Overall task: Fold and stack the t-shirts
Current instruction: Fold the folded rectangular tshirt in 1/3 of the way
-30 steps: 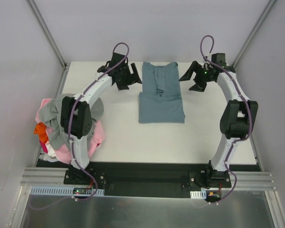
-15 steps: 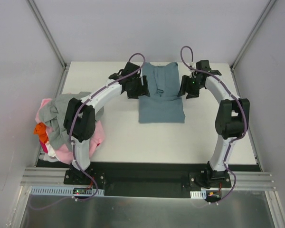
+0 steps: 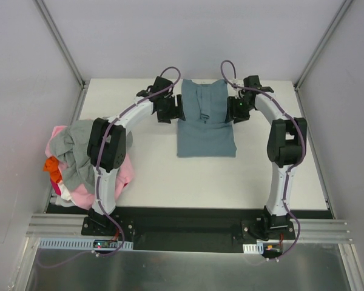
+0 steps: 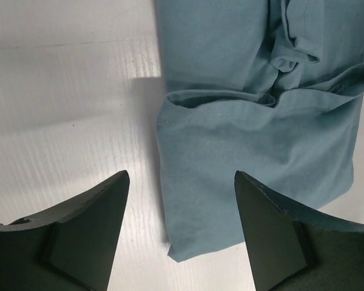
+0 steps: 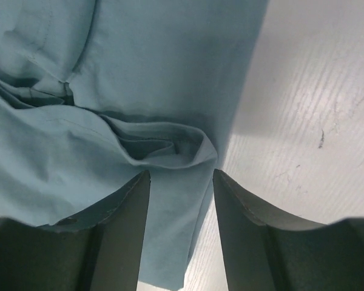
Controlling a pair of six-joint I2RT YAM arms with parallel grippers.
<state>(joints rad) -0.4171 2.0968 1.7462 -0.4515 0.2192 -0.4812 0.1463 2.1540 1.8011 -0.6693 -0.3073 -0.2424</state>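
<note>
Flanking a blue-grey t-shirt (image 3: 205,124), the two arms reach in from either side at about the middle of its length. The shirt lies flat toward the far centre of the surface (image 3: 188,176), collar end at the far edge. It is already narrowed into a long strip, with a crosswise lip of doubled cloth where the slimmer far part meets the wider near part.

The left tool (image 3: 177,112) is spread. In its wrist view the fingers (image 4: 91,224) stand wide apart over the shirt's left edge, one over bare surface and the other over cloth, and nothing is pinched between them. The right tool (image 3: 232,112) is spread too, though more narrowly. Its wrist view shows the shirt's right edge and a small pucker of fabric (image 5: 170,145) running into the gap between the fingers (image 5: 124,236). Whether the tips touch the surface I cannot tell.

I judge this to be the crosswise fold of the first shirt, at the point of taking hold. The next move calls for both tools to drop onto the side edges, gather every layer at the lip and pinch evenly. They would then carry one end over the other together so the strip halves without skewing. The pucker on the right could leave a layer out of the grasp.

A heap of unfolded shirts (image 3: 79,157), grey, pink and orange, sits at the left edge of the surface, well apart from this one. No folded stack shows anywhere.
</note>
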